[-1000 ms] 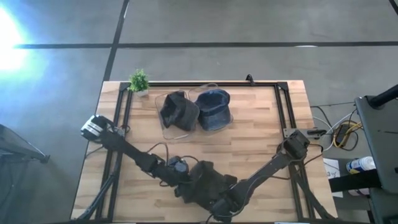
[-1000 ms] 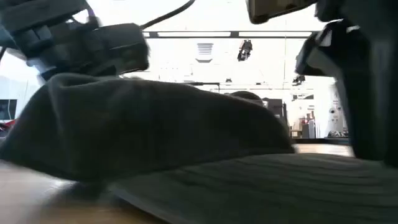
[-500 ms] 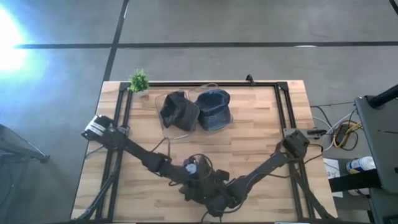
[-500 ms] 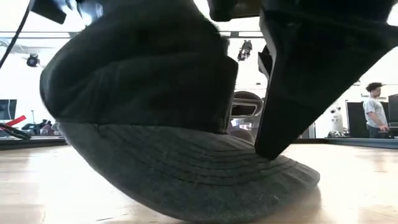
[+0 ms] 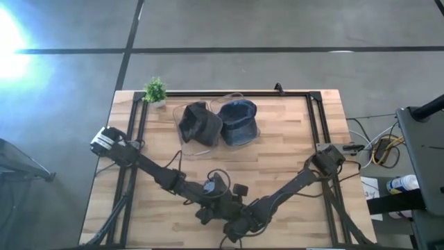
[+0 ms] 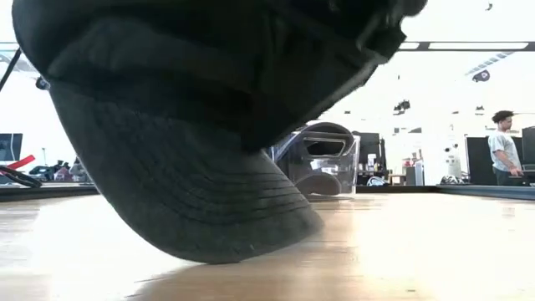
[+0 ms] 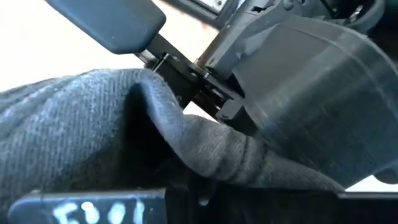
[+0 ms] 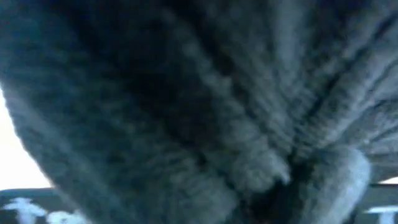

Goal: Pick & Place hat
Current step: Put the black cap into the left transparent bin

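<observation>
The dark grey hat (image 6: 192, 167) fills the low view, crown up and stitched brim (image 6: 209, 217) slanting down toward the table. In the high view the hat (image 5: 223, 208) is mostly hidden under both arms near the middle of the table's near edge. My left gripper (image 5: 209, 200) comes from the left and my right gripper (image 5: 234, 217) from the right. Both are shut on the hat. The left wrist view shows the hat's grey cloth (image 7: 81, 118) with the right gripper's body (image 7: 305, 93) close behind it. My left gripper pinches a raised fold of the hat's crown cloth (image 7: 155, 106) between its two fingers (image 7: 106, 18). The cloth sags slack to either side of the fold. My right gripper is shut on bunched crown cloth (image 8: 292, 168), which fills its wrist view and hides the fingers. The hat hangs below both grippers, tilted; I cannot tell whether its lowest brim edge (image 6: 226, 251) touches the table.
A clear container (image 5: 215, 142) at the far middle of the table holds a dark grey hat (image 5: 199, 123) and a blue denim hat (image 5: 239, 121). A small potted plant (image 5: 155, 91) stands at the far left corner. A person (image 6: 503, 146) stands in the room behind.
Both grippers have risen with the hat and drawn closer together. The hat, lying flat on the table a second ago, has been lifted by its crown and tipped. Its brim now slants steeply down, and the container behind it shows beneath the raised side.
</observation>
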Robot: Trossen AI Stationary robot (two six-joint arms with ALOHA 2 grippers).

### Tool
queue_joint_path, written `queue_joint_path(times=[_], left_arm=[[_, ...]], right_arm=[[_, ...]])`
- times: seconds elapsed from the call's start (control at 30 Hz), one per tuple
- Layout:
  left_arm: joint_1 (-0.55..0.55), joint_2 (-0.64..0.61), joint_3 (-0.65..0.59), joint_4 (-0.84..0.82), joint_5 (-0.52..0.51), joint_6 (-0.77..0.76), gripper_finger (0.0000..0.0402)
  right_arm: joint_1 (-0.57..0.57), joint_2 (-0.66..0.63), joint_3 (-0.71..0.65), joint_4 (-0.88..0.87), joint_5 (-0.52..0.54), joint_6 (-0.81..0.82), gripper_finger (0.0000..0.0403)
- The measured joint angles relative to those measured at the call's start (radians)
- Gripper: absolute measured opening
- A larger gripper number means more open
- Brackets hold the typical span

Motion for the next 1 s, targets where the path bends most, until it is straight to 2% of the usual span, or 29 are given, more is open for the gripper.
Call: queue_joint_path(times=[0.13, 0.23, 0.4, 0.53, 0.73, 0.9, 1.0], left_arm=[[0.002, -0.073, -0.002, -0.086, -0.006, 0.051, 0.0089], [0.002, -0.155, 0.001, -0.205, -0.057, 0.102, 0.009], [0.022, -0.271, -0.01, -0.334, -0.135, 0.192, 0.009], [0.072, -0.388, -0.013, -0.434, -0.19, 0.252, 0.009], [0.173, -0.542, -0.012, -0.56, -0.203, 0.354, 0.009], [0.219, -0.59, -0.014, -0.612, -0.218, 0.356, 0.009], [0.209, -0.567, -0.036, -0.593, -0.206, 0.315, 0.009]], right_arm=[[0.003, -0.004, 0.029, -0.01, 0.017, 0.007, 0.0124], [0.004, -0.012, 0.055, -0.015, 0.059, 0.005, 0.0123], [-0.021, -0.031, 0.106, -0.02, 0.192, -0.006, 0.0123], [-0.082, -0.035, 0.168, -0.022, 0.229, -0.032, 0.0121], [-0.163, -0.036, 0.272, -0.03, 0.329, -0.076, 0.0123], [-0.196, -0.037, 0.336, -0.098, 0.297, -0.066, 0.0127], [-0.181, -0.037, 0.362, -0.181, 0.207, -0.026, 0.0129]])
